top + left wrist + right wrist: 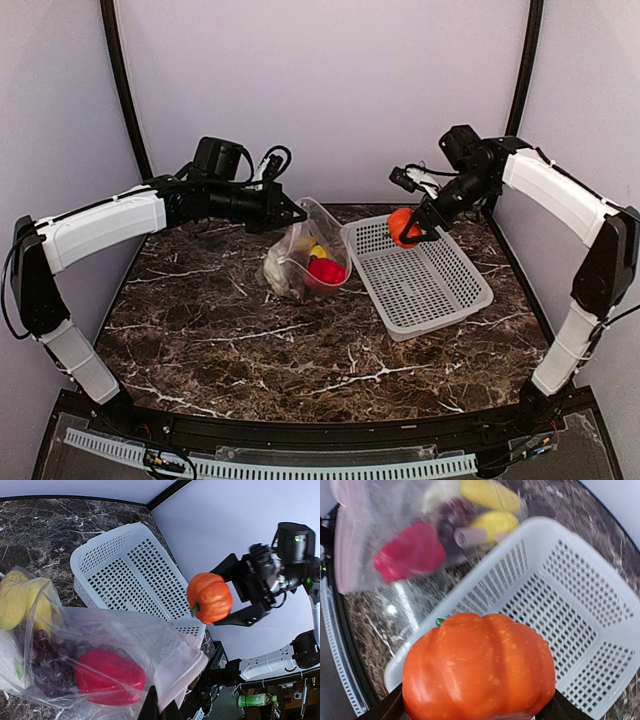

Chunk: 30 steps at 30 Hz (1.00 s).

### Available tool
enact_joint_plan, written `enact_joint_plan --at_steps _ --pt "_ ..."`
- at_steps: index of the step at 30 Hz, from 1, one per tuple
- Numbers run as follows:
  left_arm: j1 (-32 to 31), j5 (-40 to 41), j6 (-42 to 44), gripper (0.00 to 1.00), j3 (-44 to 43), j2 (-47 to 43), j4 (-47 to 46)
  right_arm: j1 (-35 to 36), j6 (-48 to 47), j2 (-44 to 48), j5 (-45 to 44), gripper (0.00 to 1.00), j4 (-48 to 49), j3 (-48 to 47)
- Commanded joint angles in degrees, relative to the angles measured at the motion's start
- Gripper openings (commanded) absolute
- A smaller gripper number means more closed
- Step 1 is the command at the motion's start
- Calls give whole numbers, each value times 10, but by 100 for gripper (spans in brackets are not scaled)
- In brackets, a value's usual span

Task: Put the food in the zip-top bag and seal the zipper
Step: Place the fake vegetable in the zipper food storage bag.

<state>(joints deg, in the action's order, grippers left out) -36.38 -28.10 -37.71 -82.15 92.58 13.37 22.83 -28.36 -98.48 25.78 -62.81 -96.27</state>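
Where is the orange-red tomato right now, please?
In the top view, the tomato is clamped in the right gripper, held above the white basket's far-left corner, just right of the zip-top bag.

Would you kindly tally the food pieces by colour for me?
Yellow pieces: 2
Red pepper: 1
Purple grape bunch: 1
White cauliflower: 1
Orange tomato: 1
Total: 6

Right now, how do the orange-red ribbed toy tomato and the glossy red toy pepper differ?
The orange-red ribbed tomato hangs in the air, gripped by the right end effector above the white perforated plastic basket; the red pepper lies inside the clear plastic bag. The tomato is round and ribbed; the pepper is smoother and longer. Both are toy produce.
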Motion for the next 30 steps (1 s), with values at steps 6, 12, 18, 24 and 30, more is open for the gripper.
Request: enact_joint_plan --at_steps 6,12,18,24,30 --pt "2 -3 -12 1 -13 5 -15 117 18 21 175 64 35 -97" --pt "2 3 -12 1 -9 2 -11 173 48 -24 195 66 58 -142" --pt "2 -5 -13 1 -7 -6 -13 202 58 -80 106 66 76 -151" --pt "2 -1 -14 1 0 -19 -15 201 67 -110 12 66 98 -158" --pt "2 -4 -18 1 16 -36 -25 201 76 -122 -57 67 117 -154"
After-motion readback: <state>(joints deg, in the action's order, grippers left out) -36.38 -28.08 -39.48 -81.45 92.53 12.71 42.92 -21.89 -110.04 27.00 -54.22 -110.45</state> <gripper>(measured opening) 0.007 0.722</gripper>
